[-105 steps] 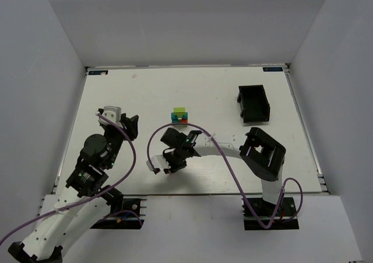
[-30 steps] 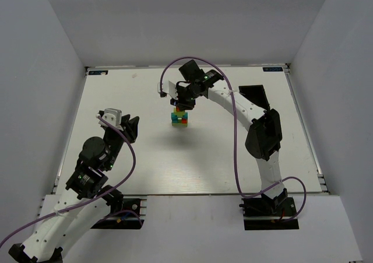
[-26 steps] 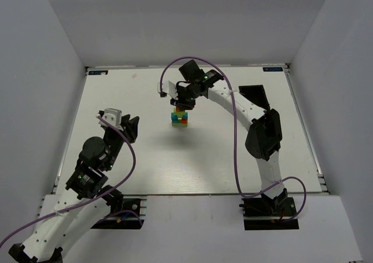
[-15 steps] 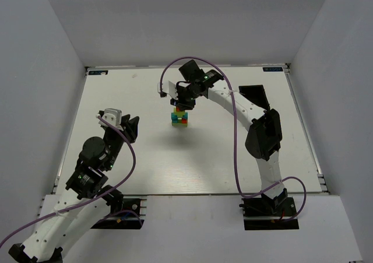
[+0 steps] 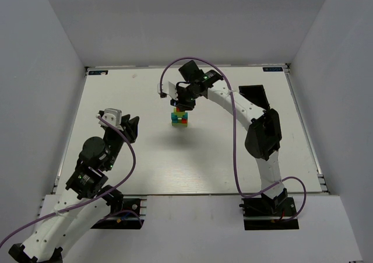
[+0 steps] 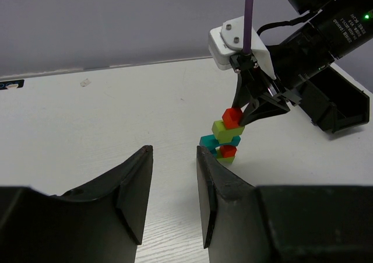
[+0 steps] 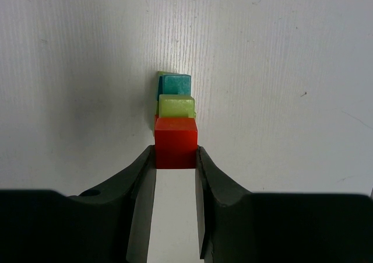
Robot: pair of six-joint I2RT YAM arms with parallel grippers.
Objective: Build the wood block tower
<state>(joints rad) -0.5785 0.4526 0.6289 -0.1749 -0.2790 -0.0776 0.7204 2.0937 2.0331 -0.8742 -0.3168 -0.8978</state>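
Observation:
The wood block tower (image 5: 180, 116) stands on the table behind its middle. From the left wrist view it shows a small red piece low down, a teal bar (image 6: 217, 141), a lime-green cube (image 6: 227, 130) and a red cube (image 6: 232, 117) at the top. My right gripper (image 7: 175, 152) reaches down from above and is shut on that red cube (image 7: 175, 141), which touches the lime-green cube (image 7: 176, 107) beneath. My left gripper (image 6: 173, 151) hovers over the table's left side, open and holding nothing, well short of the tower.
A black open-topped box (image 5: 254, 104) sits at the back right, also visible behind the right arm (image 6: 341, 108). White walls enclose the table on three sides. The right arm's purple cable loops above the tower.
3.5 s ago the right gripper was low near the table's middle; it has since swung back over the tower with the red cube. Over the last second nothing moved.

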